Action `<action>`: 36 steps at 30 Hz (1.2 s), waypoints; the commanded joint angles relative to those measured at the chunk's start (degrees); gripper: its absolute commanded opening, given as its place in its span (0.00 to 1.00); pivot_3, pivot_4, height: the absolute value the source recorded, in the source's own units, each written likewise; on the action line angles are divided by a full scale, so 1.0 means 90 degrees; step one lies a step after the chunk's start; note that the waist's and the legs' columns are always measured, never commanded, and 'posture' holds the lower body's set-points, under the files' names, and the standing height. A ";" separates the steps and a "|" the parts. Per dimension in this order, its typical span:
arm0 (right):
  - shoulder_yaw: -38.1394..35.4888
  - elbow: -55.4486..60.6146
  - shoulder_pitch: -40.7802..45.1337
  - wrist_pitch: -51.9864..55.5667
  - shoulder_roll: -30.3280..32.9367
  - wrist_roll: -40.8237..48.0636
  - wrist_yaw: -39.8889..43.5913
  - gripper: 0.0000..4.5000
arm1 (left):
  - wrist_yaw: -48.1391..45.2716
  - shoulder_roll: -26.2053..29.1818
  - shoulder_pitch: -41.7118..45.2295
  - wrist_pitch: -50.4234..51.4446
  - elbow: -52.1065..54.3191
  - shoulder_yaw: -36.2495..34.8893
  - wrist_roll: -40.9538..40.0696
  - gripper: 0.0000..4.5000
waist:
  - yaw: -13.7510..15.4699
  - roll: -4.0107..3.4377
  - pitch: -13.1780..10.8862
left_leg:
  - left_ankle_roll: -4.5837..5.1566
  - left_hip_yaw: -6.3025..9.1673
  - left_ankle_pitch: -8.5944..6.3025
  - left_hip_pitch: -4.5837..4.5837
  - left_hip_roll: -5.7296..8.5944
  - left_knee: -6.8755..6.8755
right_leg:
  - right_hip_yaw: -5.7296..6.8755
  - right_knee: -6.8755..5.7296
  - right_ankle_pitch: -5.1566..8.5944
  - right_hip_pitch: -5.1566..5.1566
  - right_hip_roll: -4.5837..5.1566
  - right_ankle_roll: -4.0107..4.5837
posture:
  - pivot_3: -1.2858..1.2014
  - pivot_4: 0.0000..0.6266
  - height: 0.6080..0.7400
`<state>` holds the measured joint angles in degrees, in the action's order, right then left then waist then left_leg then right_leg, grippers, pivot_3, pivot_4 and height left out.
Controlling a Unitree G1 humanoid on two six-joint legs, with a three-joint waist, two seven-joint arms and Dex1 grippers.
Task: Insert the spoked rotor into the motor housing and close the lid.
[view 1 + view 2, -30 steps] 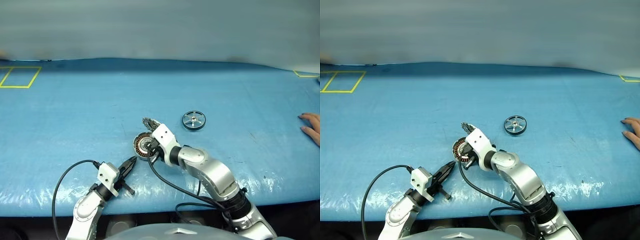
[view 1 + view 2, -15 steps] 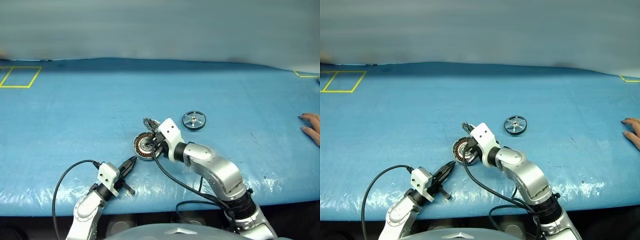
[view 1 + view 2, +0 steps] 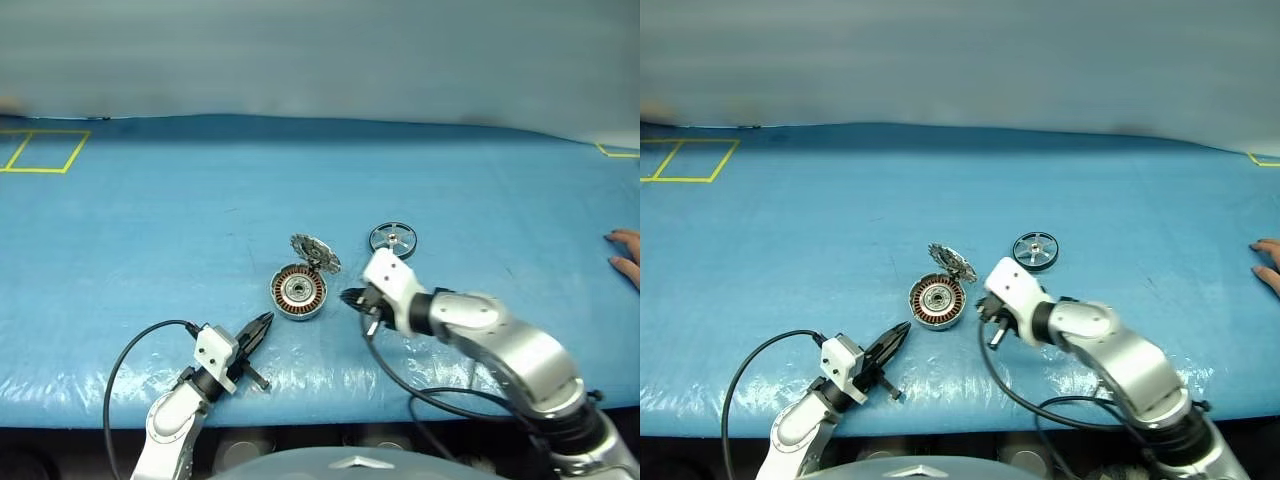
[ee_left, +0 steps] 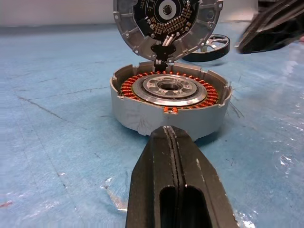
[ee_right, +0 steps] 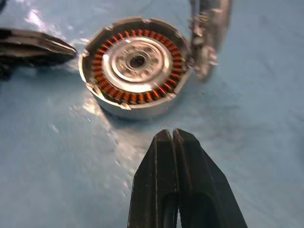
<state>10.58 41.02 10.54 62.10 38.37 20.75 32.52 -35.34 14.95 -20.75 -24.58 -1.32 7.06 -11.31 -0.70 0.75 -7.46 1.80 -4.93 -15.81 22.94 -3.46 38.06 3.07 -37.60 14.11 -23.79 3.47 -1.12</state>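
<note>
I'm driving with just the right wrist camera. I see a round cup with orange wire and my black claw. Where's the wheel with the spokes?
Observer: The spoked rotor lies flat on the blue table, past the right claw and apart from the motor housing.
Operator: What does the lid look like from the front?
Observer: The lid stands up at the housing's far edge, with its dark and silver patterned face towards the left claw.
Operator: Is anybody else there?
Observer: Yes, a person's hand rests on the table far off to the right.
</note>
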 commanded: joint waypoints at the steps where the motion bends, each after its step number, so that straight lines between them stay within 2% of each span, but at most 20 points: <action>1: -0.0637 -0.0201 0.0388 0.0460 -0.0011 -0.0022 -0.0335 0.03 | -0.0037 0.0037 -0.0036 -0.0027 0.0095 0.0006 -0.0022 0.00 | -0.0015 0.0002 -0.0002 | 0.0000 0.0000 0.0000 -0.0002 -0.0003 0.0000 | 0.0000 -0.0004 0.0002 -0.0001 -0.0004 0.0004 | 0.52 0.24 1.00; 4: -0.0907 -0.0946 0.0864 0.0711 -0.0274 -0.0345 -0.0928 0.16 | -0.0049 0.0062 -0.0020 0.0013 0.0120 0.0027 -0.0025 0.00 | -0.0002 0.0005 -0.0006 | -0.0003 0.0002 0.0002 -0.0005 -0.0009 0.0005 | -0.0001 -0.0017 0.0004 -0.0004 -0.0016 0.0006 | 0.52 0.24 1.00; 8: -0.0781 -0.1459 0.1291 0.0640 -0.0460 -0.0570 -0.1231 0.45 | -0.0047 0.0072 0.0006 0.0059 0.0142 0.0028 -0.0040 0.00 | 0.0006 0.0005 -0.0006 | -0.0004 -0.0003 0.0003 0.0000 -0.0002 0.0000 | -0.0006 -0.0015 0.0002 -0.0006 -0.0009 0.0005 | 0.52 0.24 1.00; 12: -0.0248 -0.2134 0.1745 0.0256 -0.0262 -0.0860 -0.1037 0.74 | -0.0045 0.0069 0.0020 0.0087 0.0147 0.0028 -0.0035 0.00 | 0.0004 0.0000 -0.0009 | 0.0000 -0.0004 0.0000 0.0003 0.0002 -0.0004 | -0.0010 -0.0013 -0.0009 -0.0006 -0.0009 -0.0033 | 0.52 0.24 1.00; 17: 0.0260 -0.2906 0.2230 -0.0270 0.0018 -0.1000 -0.0424 0.74 | -0.0022 0.0047 0.0013 0.0107 0.0143 0.0023 -0.0041 0.00 | 0.0002 -0.0001 -0.0010 | 0.0000 -0.0004 0.0000 0.0002 0.0001 -0.0002 | -0.0010 -0.0013 -0.0009 -0.0006 -0.0010 -0.0033 | 0.52 0.24 1.00; 25: 0.0889 -0.4283 0.2846 -0.1036 0.0035 -0.1478 0.0205 0.74 | 0.0052 -0.0022 -0.0048 0.0080 0.0156 0.0056 -0.0032 0.00 | 0.0004 -0.0002 -0.0011 | 0.0001 -0.0006 0.0000 0.0002 0.0001 -0.0001 | -0.0011 -0.0014 -0.0010 -0.0005 -0.0010 -0.0035 | 0.52 0.24 1.00; 36: 0.1152 -0.5097 0.3083 -0.1109 -0.0026 -0.1911 0.0726 0.74 | 0.0160 -0.0074 -0.0140 0.0083 0.0250 0.0093 0.0006 0.00 | 0.0004 -0.0002 -0.0011 | 0.0001 -0.0009 0.0000 0.0002 0.0001 0.0000 | -0.0012 -0.0015 -0.0013 -0.0006 -0.0009 -0.0038 | 0.52 0.24 1.00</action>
<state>21.18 -4.87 37.01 52.48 38.01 4.31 38.20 -34.00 14.65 -21.40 -23.93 -0.47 7.33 -11.34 -0.66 0.73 -7.56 1.81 -5.02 -15.81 22.96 -3.45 38.06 2.97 -37.73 13.99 -23.84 3.38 -1.47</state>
